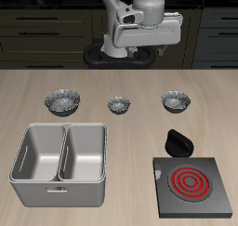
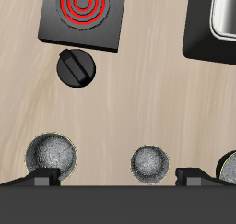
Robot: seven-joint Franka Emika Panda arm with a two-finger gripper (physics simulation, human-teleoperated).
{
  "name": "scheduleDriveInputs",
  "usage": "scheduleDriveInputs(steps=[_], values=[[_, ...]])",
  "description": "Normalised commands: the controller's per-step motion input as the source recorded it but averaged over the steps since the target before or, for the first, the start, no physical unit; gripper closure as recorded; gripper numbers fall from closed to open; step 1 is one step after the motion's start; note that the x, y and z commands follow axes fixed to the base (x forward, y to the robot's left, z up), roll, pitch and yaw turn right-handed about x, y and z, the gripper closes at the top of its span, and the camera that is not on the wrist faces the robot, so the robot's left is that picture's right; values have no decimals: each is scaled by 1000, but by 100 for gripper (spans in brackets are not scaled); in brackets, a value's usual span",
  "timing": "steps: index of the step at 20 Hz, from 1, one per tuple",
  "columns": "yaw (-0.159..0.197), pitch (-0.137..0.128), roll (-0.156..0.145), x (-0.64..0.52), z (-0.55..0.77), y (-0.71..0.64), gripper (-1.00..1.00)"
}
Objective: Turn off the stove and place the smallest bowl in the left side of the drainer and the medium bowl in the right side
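While the jaws [image 1: 141,51] hang high above the table's [image 1: 130,127] back edge, nothing lies between them, and we see their fingertips [image 2: 46,180] spread wide apart. Nearest the front edge we find the stove [image 1: 194,185], its spiral coil glowing red, with its black knob [image 1: 178,141] just behind it on the bare wood. Beside the stove, also near the front, sits the drainer [image 1: 59,162], a light grey tub whose two deep compartments hold nothing. Farther back, three crinkled metallic bowls stand in a row, well apart from one another: the smallest bowl [image 1: 118,104] in the middle, the medium bowl [image 1: 176,101] on the stove's side, and the widest bowl [image 1: 63,101] behind the drainer. All three lie below and in front of the jaws, untouched, and nothing blocks the way down to them. Farthest back, the arm [image 1: 139,8] rises from its base, with the wrist bent so the jaws point downward at the row.
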Motion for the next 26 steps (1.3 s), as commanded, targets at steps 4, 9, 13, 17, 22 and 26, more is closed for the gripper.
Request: scheduleDriveInputs(steps=[4,9,13,17,22,26], values=[[8,42,26,356,-100,237,-100],[23,-3,-11,394,-177,289,-100],[12,18,-20,211,-81,91,-100],[-6,22,-29,163,-92,144,-100],[48,-48,2,118,-25,230,-100],[55,-56,11,120,-142,296,-100]])
